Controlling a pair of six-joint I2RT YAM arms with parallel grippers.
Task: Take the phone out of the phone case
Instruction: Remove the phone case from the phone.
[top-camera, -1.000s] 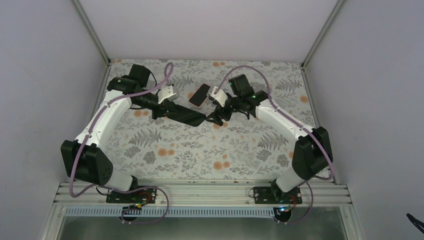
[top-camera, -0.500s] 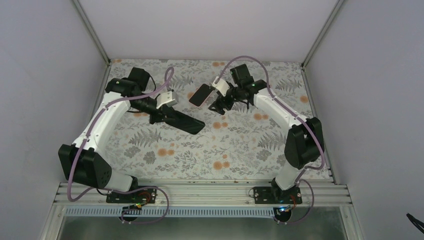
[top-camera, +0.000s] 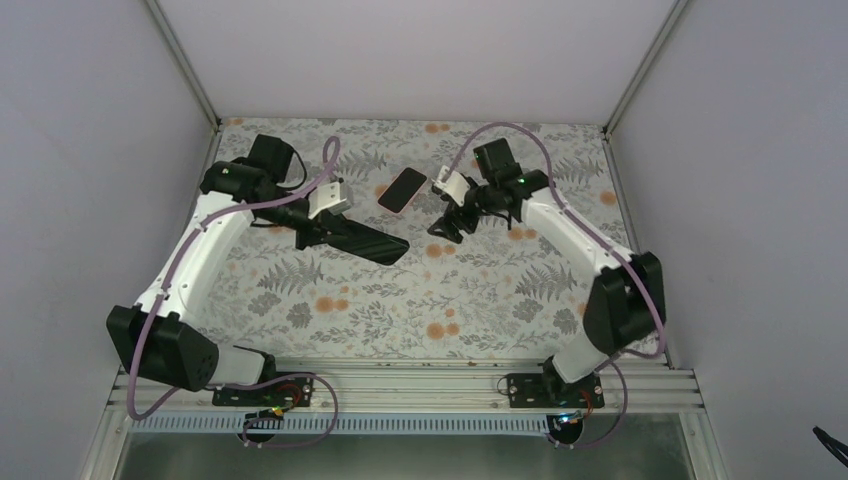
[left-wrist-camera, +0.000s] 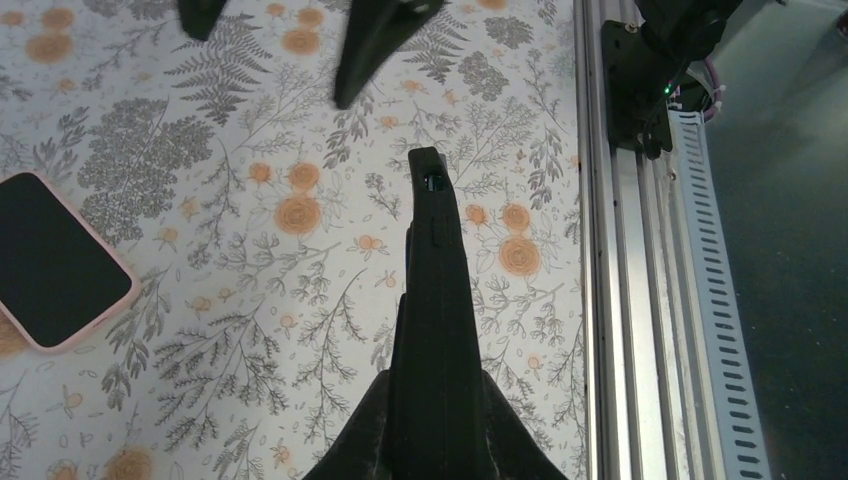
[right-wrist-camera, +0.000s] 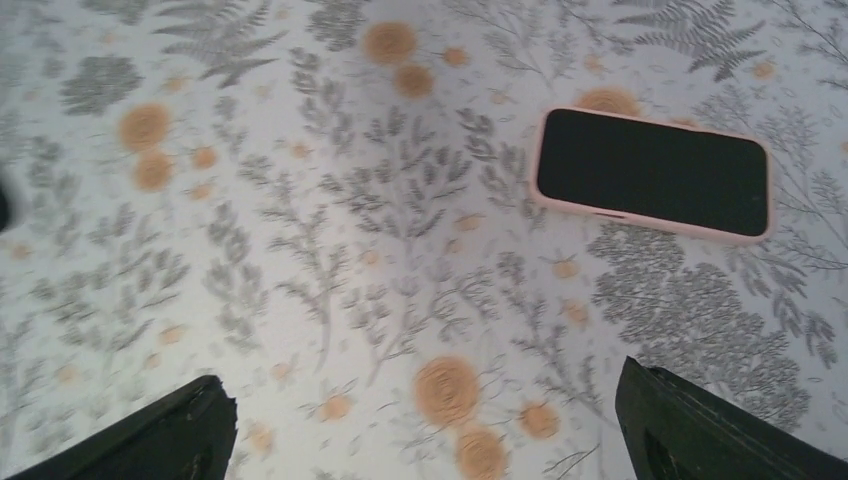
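Phone out of its case on the desk (top-camera: 450, 300), at 12 o'clock.
The left end effector (top-camera: 322, 230) is clamped narrow on the black phone (top-camera: 372, 243) case, seen edge-on in its wrist view with the near end hidden between the fingers. At its 1 o'clock the phone (top-camera: 403, 189) lies screen-up, out of the phone case (right-wrist-camera: 640, 219). The right end effector (top-camera: 449, 222) gapes wide, with the phone at its 11 o'clock.

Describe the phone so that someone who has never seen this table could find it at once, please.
On the flowered table, look toward the far edge, near the middle. A black phone lies flat there with a pink rim. The other black thing is the phone case, with no pink rim, and is held by the left end effector.
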